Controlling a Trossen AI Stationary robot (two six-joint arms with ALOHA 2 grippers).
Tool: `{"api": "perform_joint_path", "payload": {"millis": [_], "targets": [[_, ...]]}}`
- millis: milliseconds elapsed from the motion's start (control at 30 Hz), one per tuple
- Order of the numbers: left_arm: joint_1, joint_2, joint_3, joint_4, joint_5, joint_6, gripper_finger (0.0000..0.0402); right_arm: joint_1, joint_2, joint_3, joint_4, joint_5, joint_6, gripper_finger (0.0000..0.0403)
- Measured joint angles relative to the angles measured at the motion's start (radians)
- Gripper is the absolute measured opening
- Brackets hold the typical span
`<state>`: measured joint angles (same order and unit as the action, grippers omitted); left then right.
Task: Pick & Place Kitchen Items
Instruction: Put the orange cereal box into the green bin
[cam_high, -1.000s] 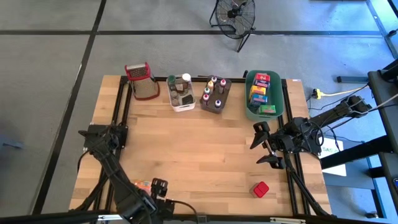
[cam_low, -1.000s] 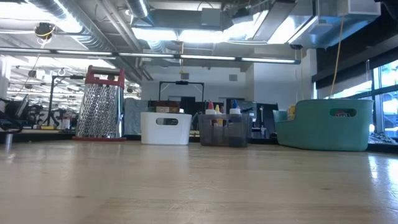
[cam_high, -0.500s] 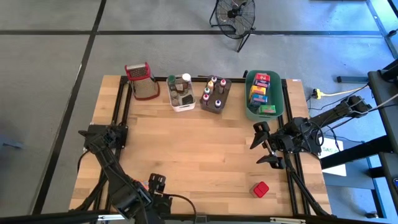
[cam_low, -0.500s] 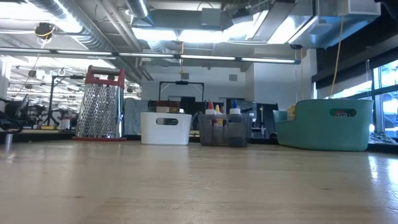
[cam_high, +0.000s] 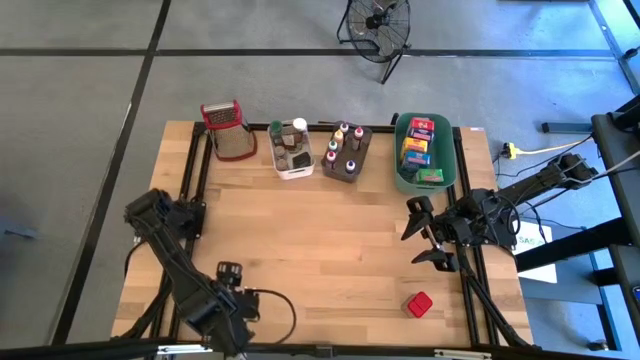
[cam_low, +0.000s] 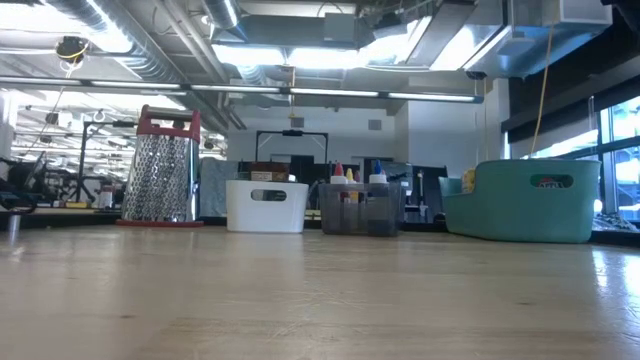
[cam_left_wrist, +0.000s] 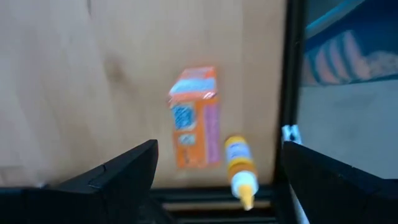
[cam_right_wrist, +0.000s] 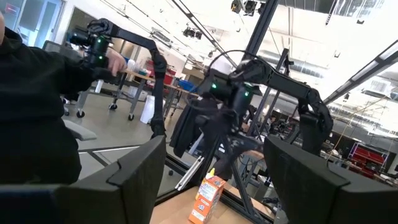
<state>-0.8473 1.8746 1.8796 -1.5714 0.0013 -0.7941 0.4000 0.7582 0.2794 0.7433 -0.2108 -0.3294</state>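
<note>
1. Standing upright on the wooden tabletop (cam_high: 330, 240) at its near left corner, an orange food box (cam_left_wrist: 196, 117) has a small yellow-capped bottle (cam_left_wrist: 239, 169) just beside it, close to the edge rail.
2. The left pincer (cam_high: 231, 287) hangs over them, fingers spread wide, holding nothing.
3. A red box (cam_high: 418, 304) sits alone near the front right.
4. Along the far edge stand a white tub (cam_high: 292, 152) with jars, a dark tray (cam_high: 346, 155) of colour-capped bottles, and a green tub (cam_high: 425, 152) of stacked boxes.
5. A red-topped grater (cam_high: 227, 130) stands left of them.
6. The right pincer (cam_high: 427, 233) waits at the right edge, open and empty.
7. A fan (cam_high: 377, 26) stands on the grey floor beyond.
</note>
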Motion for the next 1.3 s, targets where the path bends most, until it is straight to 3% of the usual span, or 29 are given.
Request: {"api": "perform_joint_path", "payload": {"millis": [200, 367, 1300], "targets": [[-0.003, -0.067, -0.122, 0.012, 0.001, -0.056, 0.0338, 0.000, 0.000, 0.000, -0.001, 0.000, 0.000, 0.0273], [-0.003, -0.101, -0.194, 0.115, 0.000, -0.060, 0.0338, 0.000, 0.000, 0.000, -0.004, 0.000, 0.000, 0.0273], [-0.005, -0.105, -0.442, 0.293, 0.024, -0.004, 0.0338, 0.000, 0.000, 0.000, -0.004, 0.000, 0.000, 0.0273]]}}
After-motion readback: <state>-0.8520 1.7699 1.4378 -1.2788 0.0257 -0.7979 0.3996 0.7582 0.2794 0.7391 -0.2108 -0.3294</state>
